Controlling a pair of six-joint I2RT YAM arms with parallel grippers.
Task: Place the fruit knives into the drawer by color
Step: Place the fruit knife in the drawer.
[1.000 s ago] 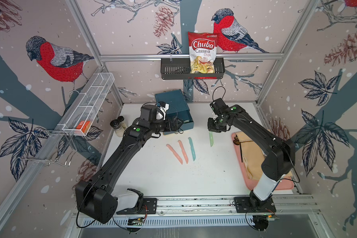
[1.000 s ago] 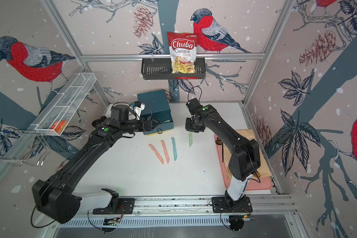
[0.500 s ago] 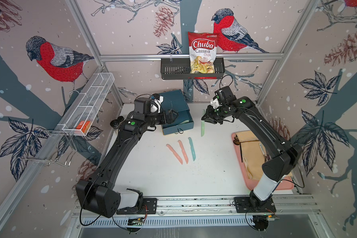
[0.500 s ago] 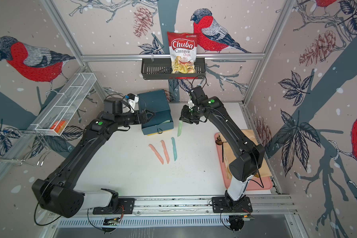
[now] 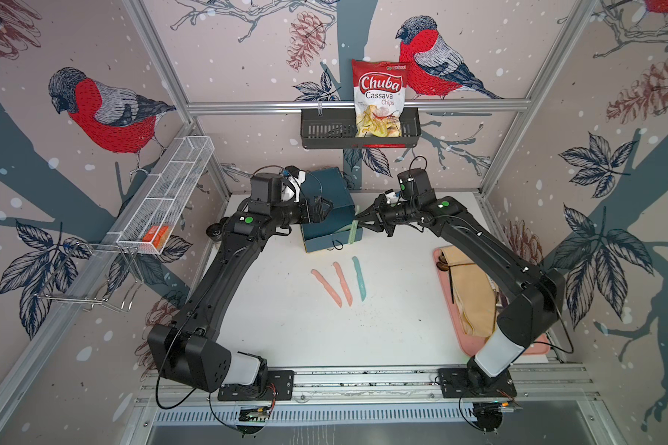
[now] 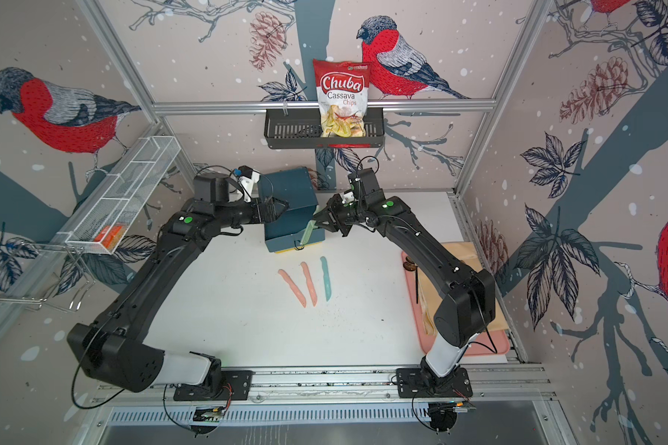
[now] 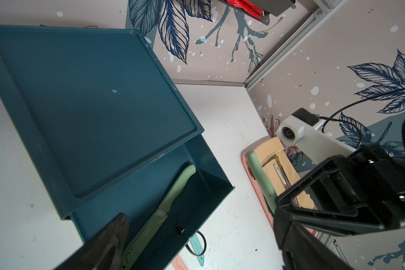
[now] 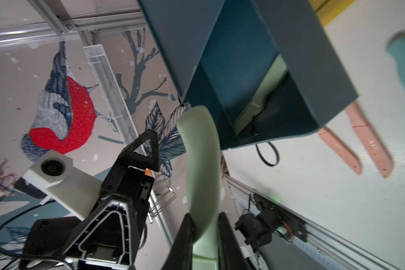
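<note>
So the right gripper [image 8: 205, 224] is pinching a light green knife [image 8: 199, 152] by one end, with the rounded end leading. It's tilted toward the open teal drawer [image 5: 324, 243] at the top of the chest [image 5: 330, 188]. Makes sense, another green knife [image 7: 173, 194] is already lying in that drawer, so the greens go together. Can't tell if the held one is touching the drawer wall. The left gripper [image 5: 319, 207] is spread wide with nothing in it, hovering just beside the chest, my guess is to brace it or stay clear. The two pink knives [image 5: 343, 283] and the teal knife [image 5: 358, 278] lie side by side on the table [image 5: 286, 327], apart from the chest, waiting for their own drawers
</note>
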